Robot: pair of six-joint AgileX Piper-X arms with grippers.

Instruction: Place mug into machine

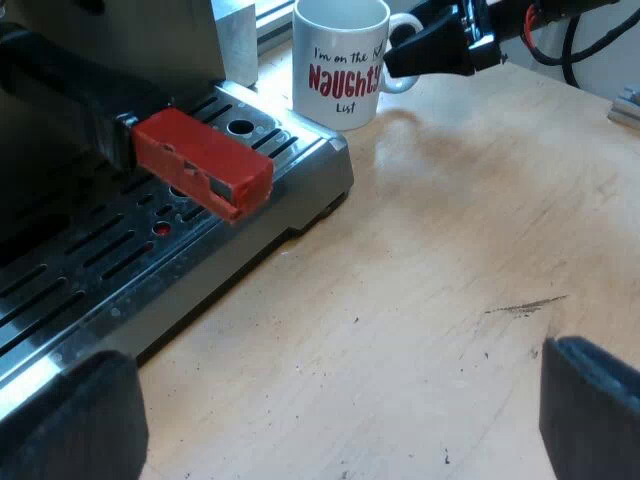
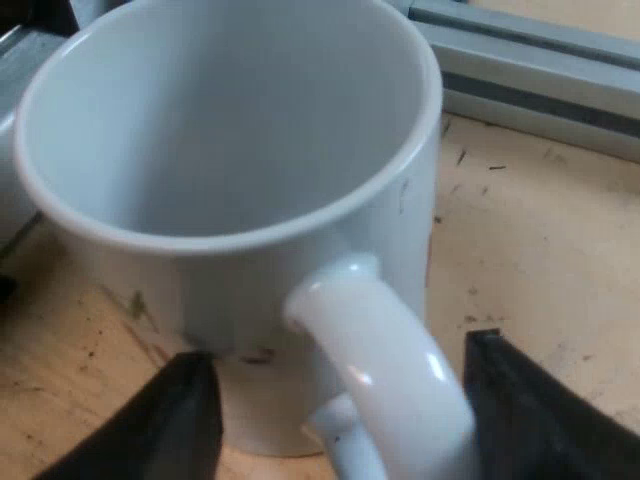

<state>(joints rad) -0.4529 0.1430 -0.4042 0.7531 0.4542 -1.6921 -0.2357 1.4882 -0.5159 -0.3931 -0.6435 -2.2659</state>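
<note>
A white mug point(image 1: 338, 62) with red lettering stands upright on the wooden table point(image 1: 450, 260), just off the corner of the espresso machine's drip tray point(image 1: 120, 270). My right gripper point(image 1: 432, 45) is at the mug's handle. In the right wrist view the empty mug point(image 2: 230, 150) is very close, and its handle point(image 2: 375, 370) lies between the spread fingers of my right gripper point(image 2: 345, 410); one finger point(image 2: 160, 430) stands apart from it. My left gripper point(image 1: 330, 420) hovers open over the table beside the tray, holding nothing.
The holder's dark handle with its red end point(image 1: 205, 160) sticks out over the drip tray. A grey metal rail point(image 2: 540, 70) runs along the table behind the mug. Bare wood lies between my left gripper and the mug.
</note>
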